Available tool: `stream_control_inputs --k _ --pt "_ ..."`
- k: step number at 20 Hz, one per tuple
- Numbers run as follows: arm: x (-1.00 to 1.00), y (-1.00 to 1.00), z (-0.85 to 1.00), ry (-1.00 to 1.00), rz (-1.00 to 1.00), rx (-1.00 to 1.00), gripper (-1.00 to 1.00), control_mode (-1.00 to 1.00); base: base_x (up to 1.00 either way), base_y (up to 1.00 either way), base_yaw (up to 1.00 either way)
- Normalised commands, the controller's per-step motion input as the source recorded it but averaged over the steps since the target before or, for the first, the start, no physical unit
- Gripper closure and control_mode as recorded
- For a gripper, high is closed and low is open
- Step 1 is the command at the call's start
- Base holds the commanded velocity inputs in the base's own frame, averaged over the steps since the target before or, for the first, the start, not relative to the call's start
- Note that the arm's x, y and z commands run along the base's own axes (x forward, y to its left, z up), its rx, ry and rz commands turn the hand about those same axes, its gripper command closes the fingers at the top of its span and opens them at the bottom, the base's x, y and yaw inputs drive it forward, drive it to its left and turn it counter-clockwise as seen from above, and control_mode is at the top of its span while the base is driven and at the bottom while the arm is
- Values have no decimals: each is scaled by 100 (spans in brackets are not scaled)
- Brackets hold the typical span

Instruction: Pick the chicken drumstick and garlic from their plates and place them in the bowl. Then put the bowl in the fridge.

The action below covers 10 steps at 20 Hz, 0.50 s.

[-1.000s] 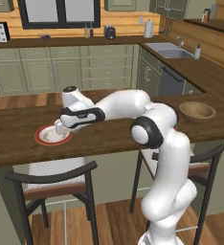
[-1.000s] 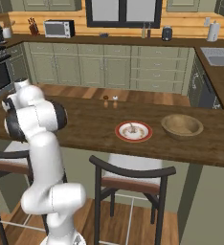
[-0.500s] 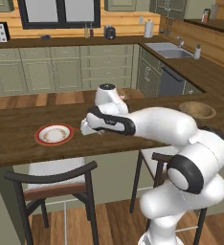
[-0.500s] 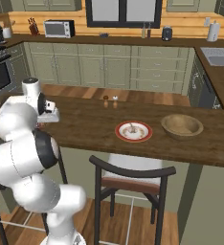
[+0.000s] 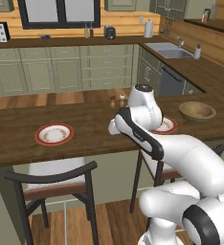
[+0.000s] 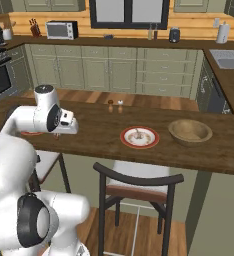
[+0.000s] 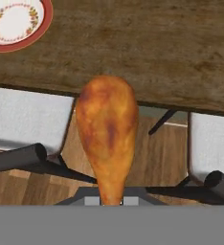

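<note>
Evidently pincer (image 7: 111, 200) clamps drumstick (image 7: 107, 131) (fingertips hidden).

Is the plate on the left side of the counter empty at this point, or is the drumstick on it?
Empty. The plate shows only its patterned face, and the drumstick hangs from the gripper above the counter's edge.

orange-brown chicken drumstick (image 7: 106, 128) — red-rimmed plate (image 7: 16, 21)

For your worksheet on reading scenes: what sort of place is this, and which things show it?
A home kitchen, rendered: a sink set in the counter, a microwave, and a wooden island counter with chairs.
</note>
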Motion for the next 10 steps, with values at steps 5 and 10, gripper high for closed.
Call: stream_control_inputs --k 5,10 --pt "-42 -46 40 0 -10 2 100 -100 0 0 0" --pt "-87 -49 25 0 -5 3 100 -100 0 0 0"
